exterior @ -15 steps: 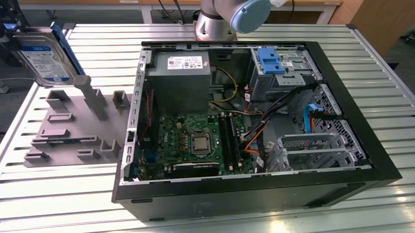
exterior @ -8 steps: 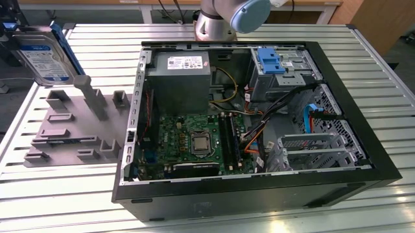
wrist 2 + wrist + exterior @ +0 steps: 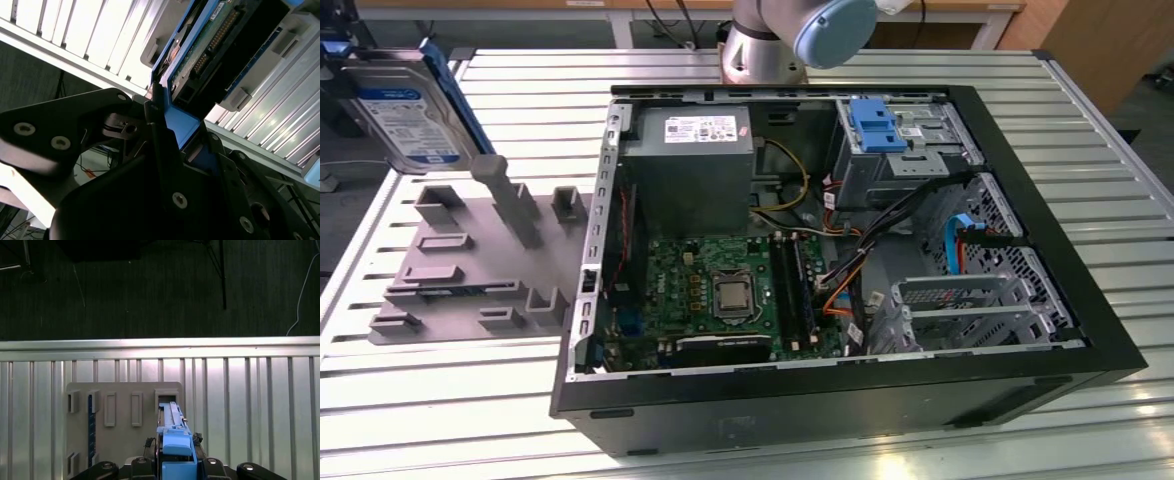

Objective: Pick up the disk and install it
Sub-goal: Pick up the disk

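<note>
Between the jaws of the tool [image 3: 174, 442] — the disk [image 3: 171, 415], edge-on, blue-framed

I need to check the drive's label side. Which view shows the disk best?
The exterior view: the disk faces the camera, silver face, label and blue carrier visible, at the exterior view's left. The first wrist view shows it edge-on in the claw; the second wrist view shows its circuit-board side and blue carrier up close.
</note>
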{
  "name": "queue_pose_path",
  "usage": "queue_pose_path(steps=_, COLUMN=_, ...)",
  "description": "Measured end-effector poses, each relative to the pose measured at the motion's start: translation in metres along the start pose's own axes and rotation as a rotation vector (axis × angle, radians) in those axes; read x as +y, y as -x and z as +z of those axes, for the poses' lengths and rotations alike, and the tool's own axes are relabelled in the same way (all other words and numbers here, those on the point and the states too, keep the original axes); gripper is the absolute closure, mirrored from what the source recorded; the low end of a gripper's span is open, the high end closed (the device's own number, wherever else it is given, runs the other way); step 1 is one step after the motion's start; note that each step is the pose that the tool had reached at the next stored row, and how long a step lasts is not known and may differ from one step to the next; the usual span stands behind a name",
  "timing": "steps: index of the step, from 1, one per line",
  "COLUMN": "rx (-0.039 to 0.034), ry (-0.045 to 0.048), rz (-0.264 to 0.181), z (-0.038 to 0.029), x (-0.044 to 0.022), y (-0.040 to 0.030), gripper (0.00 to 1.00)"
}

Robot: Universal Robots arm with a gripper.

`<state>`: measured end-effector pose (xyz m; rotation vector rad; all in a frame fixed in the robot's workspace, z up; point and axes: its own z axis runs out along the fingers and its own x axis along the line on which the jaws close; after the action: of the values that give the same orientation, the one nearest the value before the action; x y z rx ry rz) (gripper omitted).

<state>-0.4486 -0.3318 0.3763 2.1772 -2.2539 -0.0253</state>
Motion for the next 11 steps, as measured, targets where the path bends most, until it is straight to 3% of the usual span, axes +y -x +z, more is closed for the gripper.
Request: queue_pose_path(steps=11, rx=0.0, ry=0.0, rz=0.0, z=-0.0091, x=0.0002, y=0.0001, gripper=0.64)
